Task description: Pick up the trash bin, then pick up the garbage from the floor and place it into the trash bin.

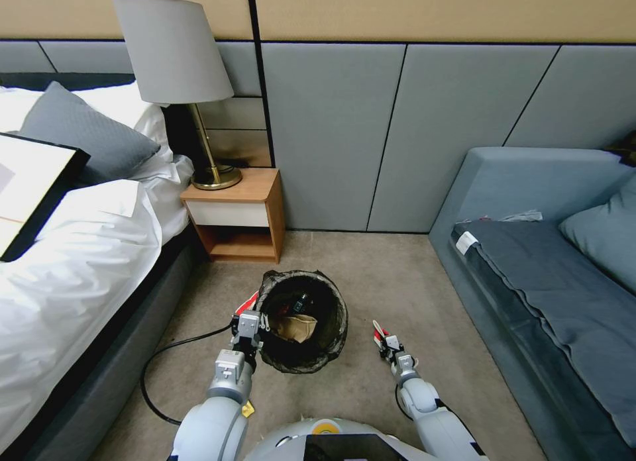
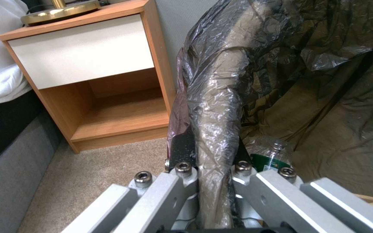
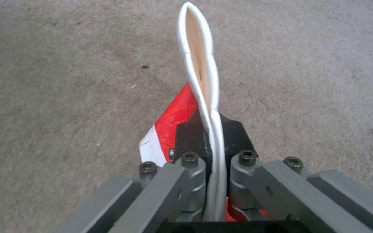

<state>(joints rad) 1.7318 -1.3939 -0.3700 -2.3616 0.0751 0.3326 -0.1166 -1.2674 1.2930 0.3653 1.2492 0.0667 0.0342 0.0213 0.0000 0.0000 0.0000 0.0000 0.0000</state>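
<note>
The trash bin (image 1: 303, 320), lined with a crinkled dark bag, is held above the carpet in front of me. My left gripper (image 1: 248, 326) is shut on its near-left rim (image 2: 214, 106), one finger inside and one outside. Inside the bin lie a brown cardboard scrap (image 1: 296, 327) and a small plastic bottle (image 2: 272, 155). My right gripper (image 1: 385, 340) is to the right of the bin, low over the carpet, shut on a piece of garbage (image 3: 199, 81), a flattened red-and-white paper wrapper whose white edges stick out past the fingertips. Another red-and-white scrap (image 1: 250, 301) peeks out by the bin's left side.
A wooden nightstand (image 1: 238, 216) with a brass lamp (image 1: 179, 83) stands behind the bin. A bed (image 1: 73, 249) with white sheets runs along the left, a grey sofa (image 1: 550, 275) along the right. A black cable (image 1: 172, 355) loops from my left gripper back to my left arm.
</note>
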